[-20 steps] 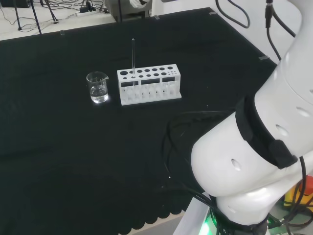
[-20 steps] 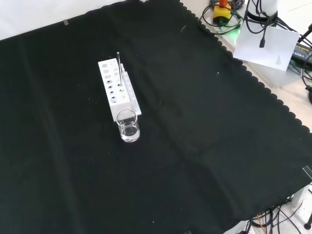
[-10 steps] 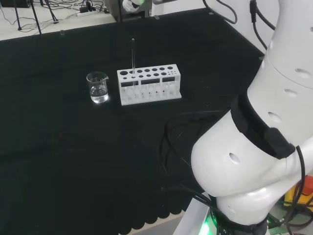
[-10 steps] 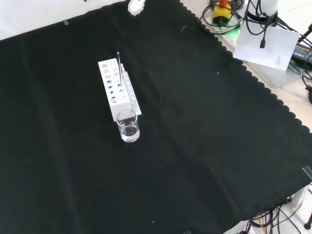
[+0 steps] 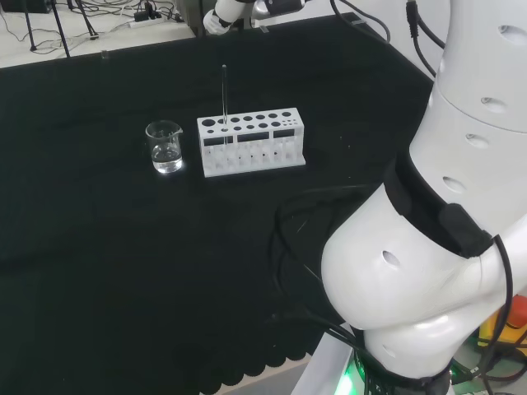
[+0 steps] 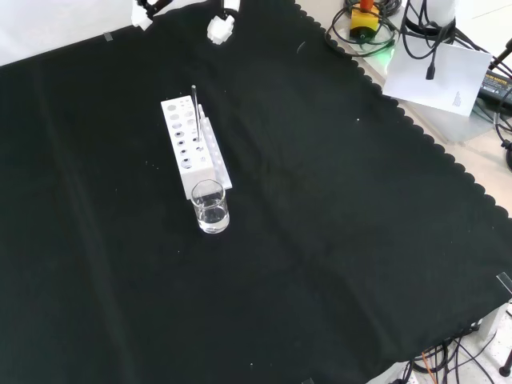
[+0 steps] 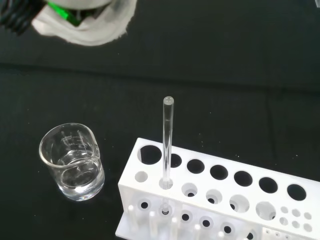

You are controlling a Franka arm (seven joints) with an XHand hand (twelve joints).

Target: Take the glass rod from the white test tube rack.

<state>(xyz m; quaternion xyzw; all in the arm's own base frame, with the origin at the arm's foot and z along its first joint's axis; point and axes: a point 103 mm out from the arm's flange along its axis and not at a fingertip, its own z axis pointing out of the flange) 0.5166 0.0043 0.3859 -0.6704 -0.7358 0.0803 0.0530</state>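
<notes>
While the glass rod (image 7: 167, 142) is seated upright in the white test tube rack (image 5: 251, 142), nothing is grasped; the hand (image 6: 220, 28), at 12 o'clock of the rack in the front view, cannot be judged spread or curled.

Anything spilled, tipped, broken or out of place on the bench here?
Nothing stands out. The glass rod stands upright in the white test tube rack, the beaker sits upright beside the rack's end, and the black cloth shows no spill.

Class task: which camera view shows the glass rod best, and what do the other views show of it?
The wrist view: the glass rod is close and large, upright in a hole of the white rack. The head view and front view show it as a thin, distant line above the rack.
</notes>
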